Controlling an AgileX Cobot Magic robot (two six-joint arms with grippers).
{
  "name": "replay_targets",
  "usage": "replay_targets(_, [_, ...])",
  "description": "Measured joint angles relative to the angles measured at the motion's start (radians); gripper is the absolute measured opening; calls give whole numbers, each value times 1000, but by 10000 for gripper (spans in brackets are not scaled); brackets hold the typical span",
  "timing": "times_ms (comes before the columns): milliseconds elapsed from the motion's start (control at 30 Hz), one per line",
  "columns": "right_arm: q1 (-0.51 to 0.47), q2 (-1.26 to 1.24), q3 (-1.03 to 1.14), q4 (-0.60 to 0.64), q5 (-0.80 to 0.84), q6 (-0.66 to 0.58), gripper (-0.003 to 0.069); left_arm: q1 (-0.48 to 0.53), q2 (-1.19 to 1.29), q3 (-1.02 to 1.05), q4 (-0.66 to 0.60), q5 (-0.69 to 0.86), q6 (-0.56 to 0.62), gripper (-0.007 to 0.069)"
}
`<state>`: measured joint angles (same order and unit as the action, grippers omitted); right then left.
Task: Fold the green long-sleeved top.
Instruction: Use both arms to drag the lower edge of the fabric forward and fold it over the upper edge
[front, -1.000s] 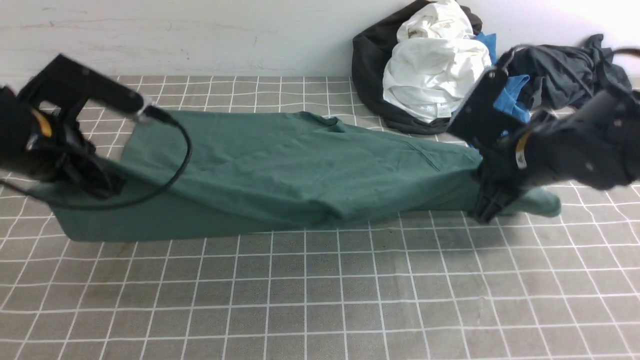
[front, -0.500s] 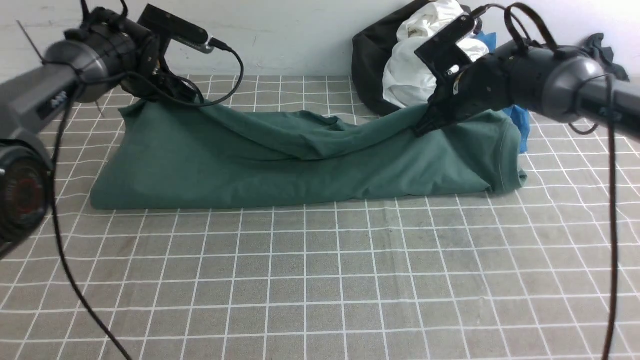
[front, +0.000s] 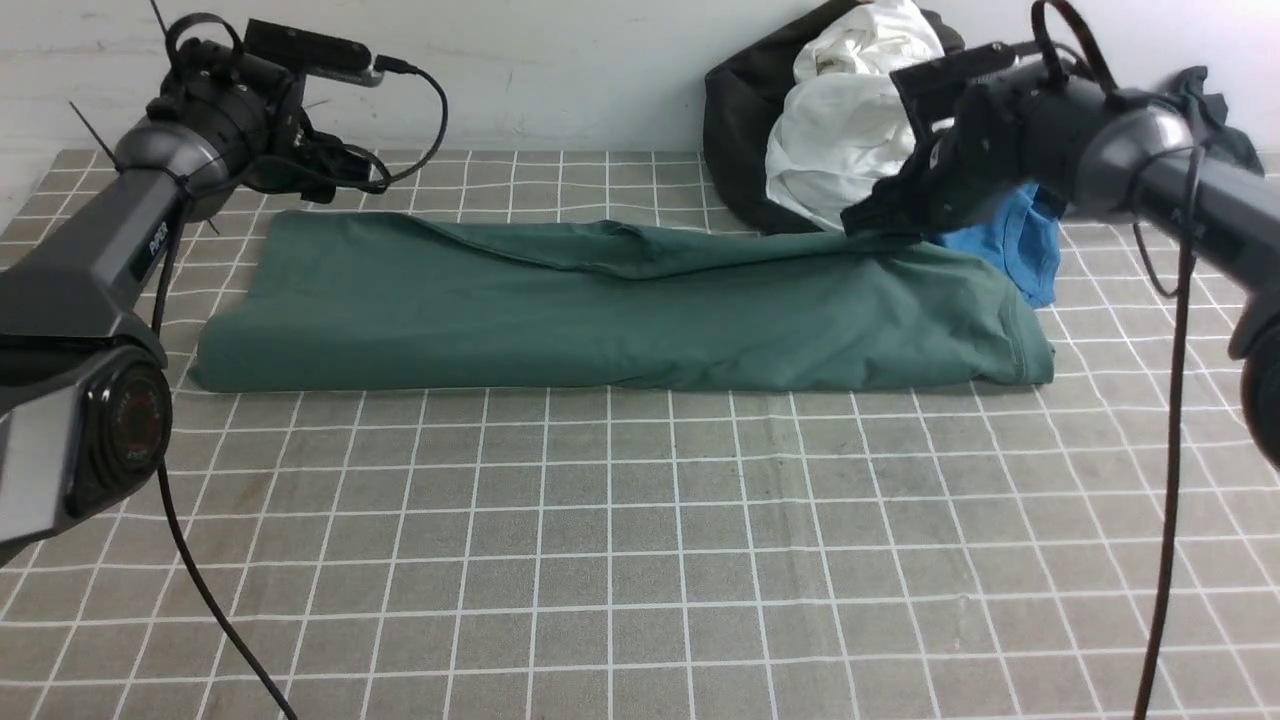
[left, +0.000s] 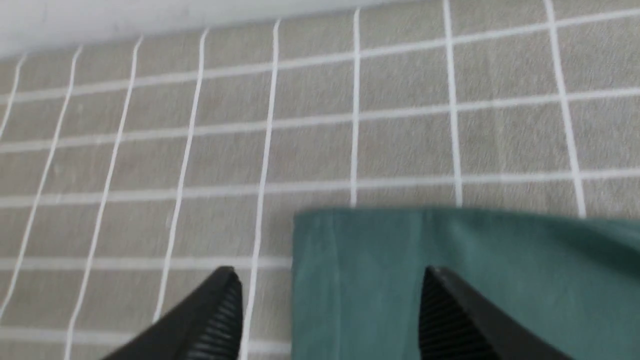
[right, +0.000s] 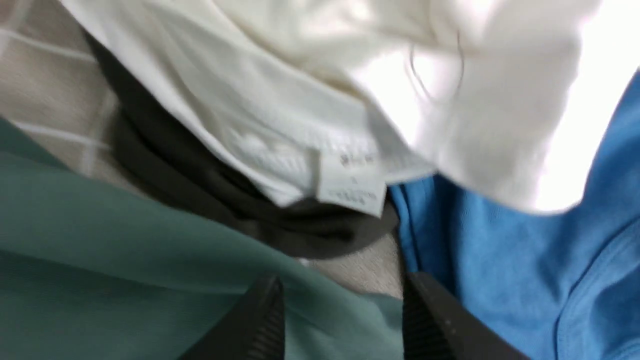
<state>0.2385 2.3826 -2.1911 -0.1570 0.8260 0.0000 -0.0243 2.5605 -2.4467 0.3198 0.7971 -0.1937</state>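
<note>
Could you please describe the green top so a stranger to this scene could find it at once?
On the far half of the grey checked tablecloth, near the white wall, the green long-sleeved top lies as one long flat band running left to right. Unlike the crumpled white garment and blue shirt heaped at its right end, it is dark green and smoothed out.

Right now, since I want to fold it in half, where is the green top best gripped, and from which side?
Probably the two corners of its left short end, coming from the left. The green top lies as a long flat band; bare table surrounds that end, while the right end lies beside the blue shirt.
</note>
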Motion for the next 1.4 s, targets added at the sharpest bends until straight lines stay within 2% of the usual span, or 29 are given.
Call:
replay_targets(33, [0,0,0,9,5,-13,316,0,-1,-1,-5,17,3,445])
replay_targets(100, [19,-12,-61,157,54,-167,291,0,-13,-16,-58,125,62,423])
replay_targets(133, [22,-12,-67,193,58,-200,282,1,-13,-17,-64,134,69,419])
replay_targets(167, [34,-12,-81,342,67,-348,234,1,-15,-21,-126,200,136,365])
replay_targets(233, [41,-2,-86,454,76,-461,195,1,-15,-21,-183,243,194,325])
replay_targets(267, [48,22,-88,557,79,-587,125,1,-14,-21,-253,283,246,251])
replay_targets(300, [49,31,-88,602,79,-621,106,1,-12,-21,-282,297,269,230])
replay_targets(333, [54,77,-88,689,66,-733,42,1,-8,-21,-336,316,308,160])
replay_targets(400, [55,157,-87,788,29,-829,0,0,-3,-21,-427,348,368,59])
replay_targets(500, [54,224,-86,821,-7,-889,-12,0,0,-21,-480,377,415,5])
replay_targets(667, [51,254,-90,875,-118,-996,-14,-10,6,-21,-500,387,447,-8])
replay_targets(700, [51,256,-90,878,-128,-1000,-14,-12,6,-21,-500,387,447,-8])
replay_targets(733, [49,273,-92,924,-240,-1021,-14,-17,12,-21,-500,391,447,-8])
replay_targets(833, [38,292,-92,1009,-398,-1035,-14,-23,15,-21,-500,407,447,-8])
replay_targets(900, [15,300,-92,1146,-580,-1042,-14,-30,17,-21,-501,417,448,-8])
replay_targets(967, [-8,294,-93,1242,-630,-1045,-14,-33,17,-21,-501,426,450,-8])
replay_targets(1033, [-30,282,-93,1290,-613,-1046,-14,-33,17,-21,-500,429,450,-8])
replay_targets(1067, [-48,259,-93,1319,-538,-1046,-12,-33,17,-21,-486,431,450,-8])
replay_targets(1167, [-72,211,-92,1295,-372,-1046,-8,-33,17,-21,-434,432,451,-8])
replay_targets(1200, [-82,166,-91,1230,-216,-1013,-8,-32,16,-21,-382,434,449,-8])
replay_targets(1267, [-87,120,-92,1164,-79,-938,-8,-22,11,-21,-354,434,447,-8])
replay_targets(1367, [-90,63,-100,940,146,-745,-8,8,-11,-17,-361,436,439,-8])
replay_targets(1400, [-90,61,-101,903,172,-715,-8,10,-12,-17,-362,436,438,-8])
